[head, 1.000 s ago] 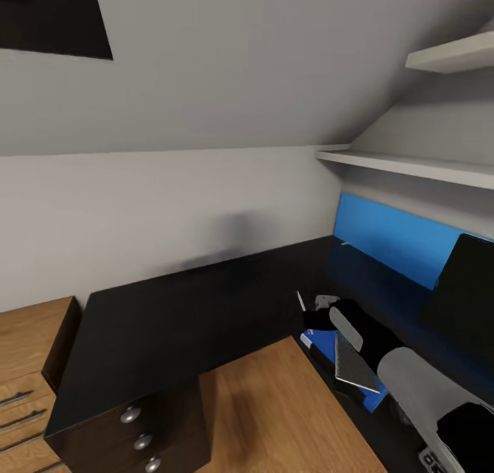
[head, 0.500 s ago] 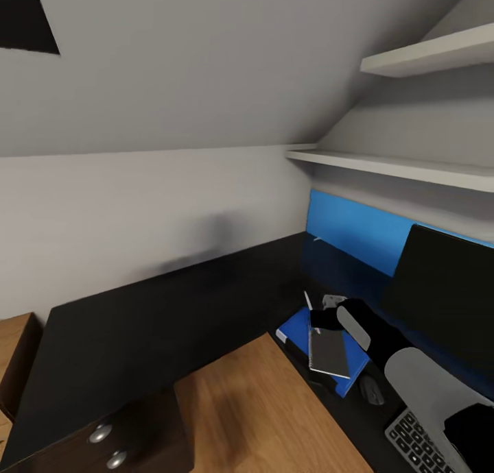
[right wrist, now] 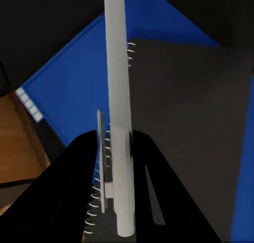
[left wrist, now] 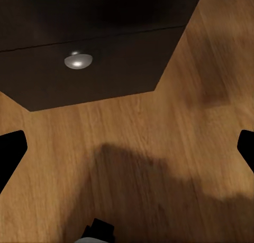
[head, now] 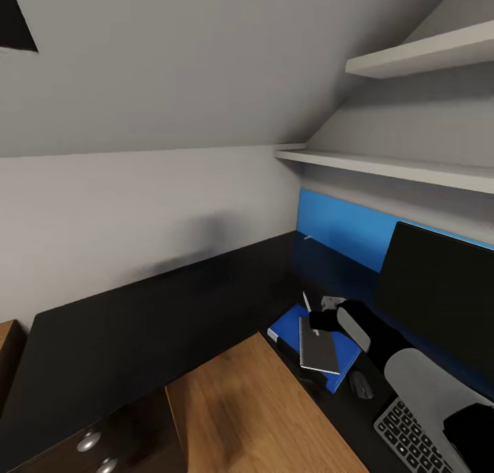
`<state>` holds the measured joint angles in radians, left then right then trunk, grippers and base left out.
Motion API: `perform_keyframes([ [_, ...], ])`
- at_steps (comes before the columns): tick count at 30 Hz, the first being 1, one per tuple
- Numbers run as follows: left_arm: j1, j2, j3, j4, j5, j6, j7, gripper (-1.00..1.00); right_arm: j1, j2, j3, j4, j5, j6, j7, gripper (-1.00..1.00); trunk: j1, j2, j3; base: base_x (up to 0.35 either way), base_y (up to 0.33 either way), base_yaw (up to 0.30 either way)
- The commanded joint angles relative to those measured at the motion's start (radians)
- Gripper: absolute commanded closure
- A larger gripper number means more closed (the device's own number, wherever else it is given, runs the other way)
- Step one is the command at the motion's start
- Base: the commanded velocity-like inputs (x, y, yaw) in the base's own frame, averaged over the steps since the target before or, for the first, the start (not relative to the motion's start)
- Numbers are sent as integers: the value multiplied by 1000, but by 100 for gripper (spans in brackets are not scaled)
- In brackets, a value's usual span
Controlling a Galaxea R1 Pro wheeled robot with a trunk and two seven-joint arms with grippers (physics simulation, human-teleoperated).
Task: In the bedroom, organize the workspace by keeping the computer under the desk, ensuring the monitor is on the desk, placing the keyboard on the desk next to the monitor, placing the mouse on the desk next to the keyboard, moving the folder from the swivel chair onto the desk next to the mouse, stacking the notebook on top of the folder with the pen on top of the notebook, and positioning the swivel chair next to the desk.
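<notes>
My right gripper [head: 313,317] is shut on the thin white pen [head: 306,300], which stands tilted above the dark grey spiral notebook [head: 318,349]. The notebook lies on the blue folder [head: 287,328] on the black desk [head: 171,308]. In the right wrist view the pen [right wrist: 118,111] runs between my black fingers [right wrist: 87,195] over the notebook [right wrist: 196,127] and folder [right wrist: 69,95]. A dark mouse [head: 360,385] sits between the folder and the keyboard [head: 412,435], below the monitor [head: 439,288]. My left gripper [left wrist: 127,153] hangs open over the wooden floor.
Two white wall shelves [head: 384,163] hang above the desk's blue back panel [head: 336,229] under a sloped ceiling. Black drawers with silver knobs [left wrist: 78,60] stand at the desk's near left end. Wooden floor [head: 254,418] fills the desk's inner corner.
The whole picture has slid left as the camera turned right, bringing in more of the monitor and the keyboard. My right gripper keeps the pen over the notebook.
</notes>
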<state>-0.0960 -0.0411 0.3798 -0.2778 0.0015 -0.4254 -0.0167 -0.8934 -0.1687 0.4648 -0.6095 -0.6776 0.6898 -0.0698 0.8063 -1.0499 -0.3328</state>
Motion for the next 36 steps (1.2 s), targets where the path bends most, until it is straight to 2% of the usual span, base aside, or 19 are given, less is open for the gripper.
perform_keyframes([
  [1, -1, 0, 3, 0, 0, -3, -2, -100, -1, -2, 6, 5, -10, -1, -5, 100, 0, -1, -1, 0, 0, -4],
  [8, -1, -2, 4, 0, 0, -3, -2, -100, -1, -3, 8, 56, -5, -49, 3, 100, 0, -1, -1, 0, 0, -1],
  [21, 0, 1, 4, 0, 0, -4, -2, -100, -1, -3, 10, 61, -4, -55, 2, 100, 0, -1, -1, -4, 0, 0],
  [27, -1, 1, 5, 0, 0, -4, 0, -100, -1, -3, 11, 62, -1, -54, 2, 100, 0, -1, -1, -170, 0, 0],
  [36, -1, 1, 7, -7, 2, -10, 0, -100, -1, -3, 12, 63, 5, -55, -1, 100, 0, -1, -1, -30, 0, 0],
])
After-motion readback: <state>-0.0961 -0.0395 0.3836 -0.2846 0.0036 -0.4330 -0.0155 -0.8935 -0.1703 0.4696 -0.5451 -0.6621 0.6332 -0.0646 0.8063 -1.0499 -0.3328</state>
